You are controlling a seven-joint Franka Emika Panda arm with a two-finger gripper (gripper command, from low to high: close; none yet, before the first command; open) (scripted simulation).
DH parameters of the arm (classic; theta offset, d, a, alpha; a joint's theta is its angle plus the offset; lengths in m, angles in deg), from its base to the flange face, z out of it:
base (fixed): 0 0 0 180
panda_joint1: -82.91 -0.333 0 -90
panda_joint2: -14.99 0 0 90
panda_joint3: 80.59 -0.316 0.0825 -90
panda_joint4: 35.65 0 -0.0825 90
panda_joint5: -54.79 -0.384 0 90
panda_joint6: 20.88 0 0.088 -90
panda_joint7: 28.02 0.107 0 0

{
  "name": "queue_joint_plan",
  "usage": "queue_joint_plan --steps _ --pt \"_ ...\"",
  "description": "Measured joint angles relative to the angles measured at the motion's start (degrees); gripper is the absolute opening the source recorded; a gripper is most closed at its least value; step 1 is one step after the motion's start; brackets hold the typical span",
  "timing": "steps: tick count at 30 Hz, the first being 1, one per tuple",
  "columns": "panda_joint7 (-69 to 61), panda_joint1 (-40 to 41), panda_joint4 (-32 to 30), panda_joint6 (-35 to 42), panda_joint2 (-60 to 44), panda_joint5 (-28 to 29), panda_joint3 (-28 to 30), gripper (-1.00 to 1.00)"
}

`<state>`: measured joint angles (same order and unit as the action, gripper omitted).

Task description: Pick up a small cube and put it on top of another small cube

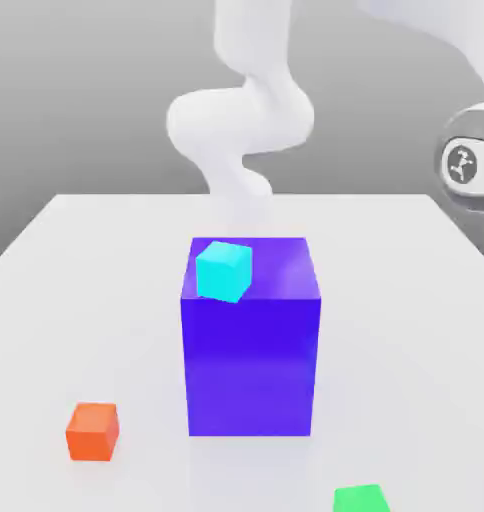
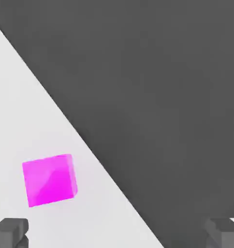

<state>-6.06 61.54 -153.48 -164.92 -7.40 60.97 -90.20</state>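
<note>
Hand (image 2: 117, 235) empty, its two fingers wide apart. Magenta cube (image 2: 50, 180) lies on the counter (image 2: 22, 111) near its edge, off to one side of the gap between the fingers. Cyan cube (image 1: 223, 271) sits up on the large blue block (image 1: 250, 365); orange cube (image 1: 92, 432) and green cube (image 1: 361, 499) rest on the counter, either side of the block and nearer the exterior view's camera. Step in hand, my reading: lining up on a first cube, probably the magenta one. Advice: shift across until it lies midway between the fingers, turn the wrist so they face two opposite sides squarely, then lower straight down. Close gently at mid-height; a skewed pinch could twist it or nudge it over the edge.
</note>
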Motion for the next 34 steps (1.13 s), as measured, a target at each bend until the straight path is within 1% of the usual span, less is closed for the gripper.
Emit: queue_joint_plan --steps 3,6,7,13,17,20,26,28,30,31,34 --pt "-0.85 -2.08 1.35 -1.38 -6.35 2.18 -0.29 0.00" --pt "-0.28 -3.36 2.85 -5.30 -12.58 3.80 0.73 0.00" --pt "-0.06 -3.69 3.27 -6.55 -14.31 4.16 1.11 -1.00" --pt "-0.04 -3.86 3.49 -7.13 -15.17 4.24 1.30 -1.00" --pt "-1.01 -3.10 2.12 -2.99 -9.67 2.85 0.22 -1.00" --pt "-1.10 -0.06 -1.24 -1.24 -4.34 0.46 1.14 -1.00" --pt "0.28 7.76 -10.26 -0.78 5.54 -4.60 6.38 -1.00" --pt "0.68 8.84 -11.57 -2.75 4.90 -5.12 7.42 -1.00" --pt "0.93 8.98 -11.73 -6.19 1.63 -5.06 7.84 -1.00" --pt "1.03 8.96 -11.69 -7.78 0.01 -4.97 7.97 1.00" --pt "1.03 8.96 -11.69 -7.78 0.01 -4.97 7.96 1.00"
